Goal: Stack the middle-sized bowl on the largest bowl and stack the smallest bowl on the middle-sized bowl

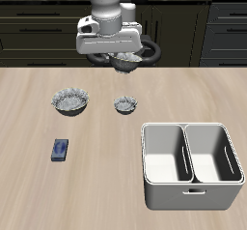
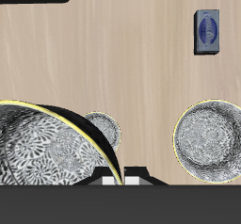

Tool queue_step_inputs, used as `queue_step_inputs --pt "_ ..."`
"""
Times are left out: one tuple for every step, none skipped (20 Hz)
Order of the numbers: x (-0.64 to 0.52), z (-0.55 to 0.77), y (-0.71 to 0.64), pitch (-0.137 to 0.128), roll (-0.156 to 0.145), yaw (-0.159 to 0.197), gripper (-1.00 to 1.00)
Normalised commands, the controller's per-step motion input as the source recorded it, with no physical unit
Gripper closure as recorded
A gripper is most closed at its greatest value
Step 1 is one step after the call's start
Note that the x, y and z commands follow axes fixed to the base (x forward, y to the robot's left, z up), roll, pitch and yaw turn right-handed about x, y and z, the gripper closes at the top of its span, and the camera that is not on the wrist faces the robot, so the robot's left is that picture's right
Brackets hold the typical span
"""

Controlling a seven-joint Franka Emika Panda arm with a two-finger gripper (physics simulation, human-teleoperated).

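Status: nothing stacked yet, all three bowls were seen apart.

- The largest bowl point(image 1: 70, 100) was sat on the table, with nothing in it.
- The smallest bowl point(image 1: 125, 104) was found beside the largest bowl, not touching it, on the side toward the grey double bin point(image 1: 190, 164).
- The middle-sized bowl point(image 1: 125, 66) was held at the gripper point(image 1: 125, 70), farther back than the largest bowl and apparently raised off the table.

Gripper state: in the wrist view the fingers point(image 2: 113, 178) were seen drawn together on the rim of the middle-sized bowl point(image 2: 47, 148). This was judged a clamp on the rim; the contact itself was partly hidden.

Relative to the gripper point(image 2: 124, 174): the largest bowl point(image 2: 212, 138) was well apart and off to one side, and the smallest bowl point(image 2: 102, 127) was near, almost underneath.

A blue phone-like item point(image 1: 60, 150) was noted nearer the table's front edge than the largest bowl, and judged not relevant.

Remaining, as judged: the held bowl to be carried over the largest bowl and set inside, then the smallest bowl to be picked and placed on top. Roughly the first grasp of two stacks was done.
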Motion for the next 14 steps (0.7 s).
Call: queue_step_inputs --pt "0.14 -0.24 -0.69 0.009 -0.028 0.109 1.00" --pt "0.06 -0.20 -0.43 0.070 -0.110 -0.013 1.00" --pt "0.10 -0.10 -0.52 0.006 0.000 0.020 1.00" --pt "0.06 0.01 -0.69 -0.015 -0.099 -0.021 1.00" --pt "0.03 0.04 -0.45 -0.039 -0.048 -0.008 1.00" --pt "0.01 0.06 -0.23 -0.021 0.004 0.001 1.00" --pt "-0.02 0.13 -0.50 -0.036 -0.082 -0.027 1.00" --pt "0.00 0.09 -0.43 -0.019 -0.040 -0.025 1.00" --pt "-0.05 0.05 -0.18 -0.011 0.019 -0.006 1.00" --pt "-0.08 0.08 -0.60 -0.014 -0.114 -0.041 1.00" --pt "-0.01 0.04 -0.42 0.001 -0.036 -0.009 1.00" --pt "-0.08 0.06 -0.33 0.020 -0.004 -0.042 1.00" --pt "-0.05 0.08 -0.39 -0.038 -0.075 0.013 1.00" --pt "-0.01 0.01 -0.35 0.033 -0.025 -0.041 1.00"
